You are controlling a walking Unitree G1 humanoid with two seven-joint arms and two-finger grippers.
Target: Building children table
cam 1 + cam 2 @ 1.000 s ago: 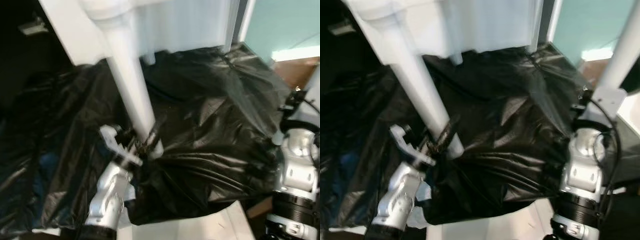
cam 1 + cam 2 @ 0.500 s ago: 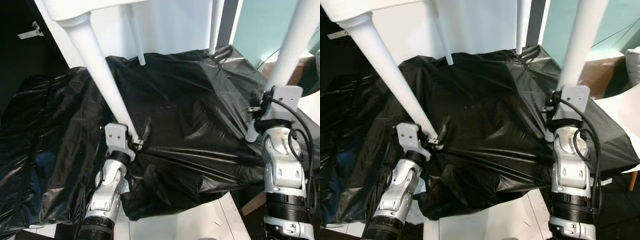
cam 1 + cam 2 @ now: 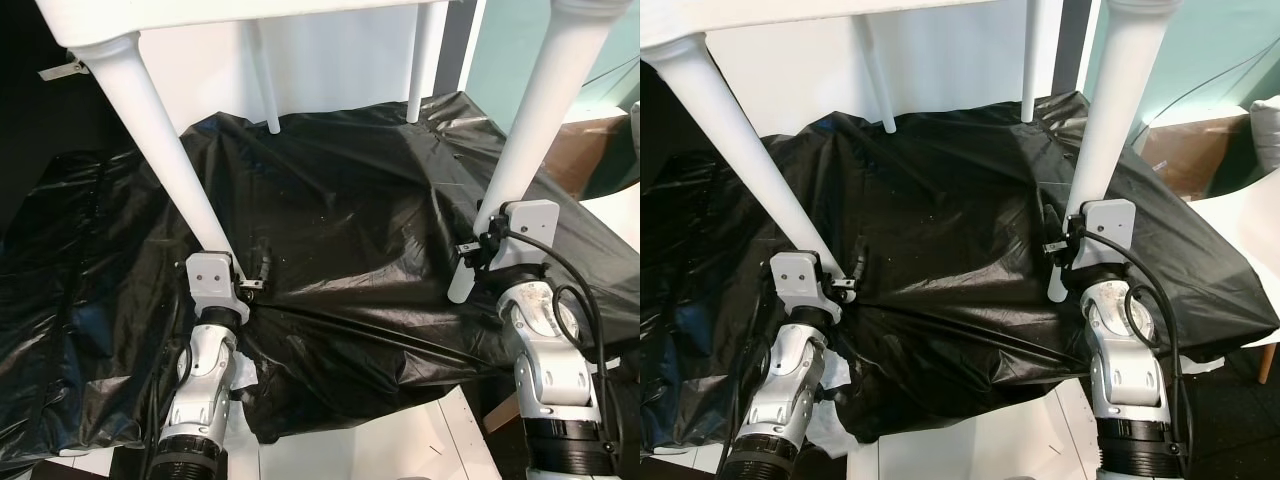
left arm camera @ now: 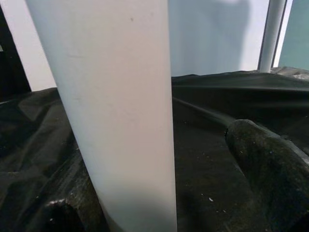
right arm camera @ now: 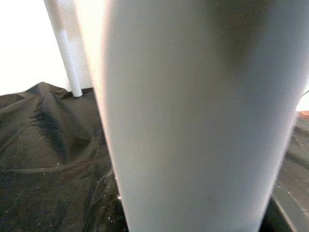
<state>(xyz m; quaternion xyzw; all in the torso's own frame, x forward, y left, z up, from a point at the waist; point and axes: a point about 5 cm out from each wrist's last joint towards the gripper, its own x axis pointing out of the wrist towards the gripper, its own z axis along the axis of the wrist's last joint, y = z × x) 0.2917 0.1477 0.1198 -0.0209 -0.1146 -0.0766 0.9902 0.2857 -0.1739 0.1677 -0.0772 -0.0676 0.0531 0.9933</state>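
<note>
A white children's table [image 3: 250, 8] stands upright on a black plastic sheet [image 3: 360, 200], its top at the upper edge of the eye views. My left gripper [image 3: 240, 280] is at the foot of the front left leg [image 3: 165, 150]. In the left wrist view that leg [image 4: 120, 121] stands between the fingers, close against one, with a gap of sheet before the other finger [image 4: 270, 164], so the gripper is open. My right gripper [image 3: 468, 255] is at the lower end of the front right leg [image 3: 530, 130], which looms close in the right wrist view [image 5: 203, 121].
The two back legs [image 3: 262, 75] [image 3: 425, 60] rest on the far part of the sheet. A white wall stands behind, with a dark area to the left. A brown cardboard box [image 3: 1185, 150] lies at the right, and white floor [image 3: 380, 450] shows in front.
The table has swung from a tilted, higher pose to upright with its legs lower. Both arms stayed at the leg ends. The picture has also shifted and lost its blur.
</note>
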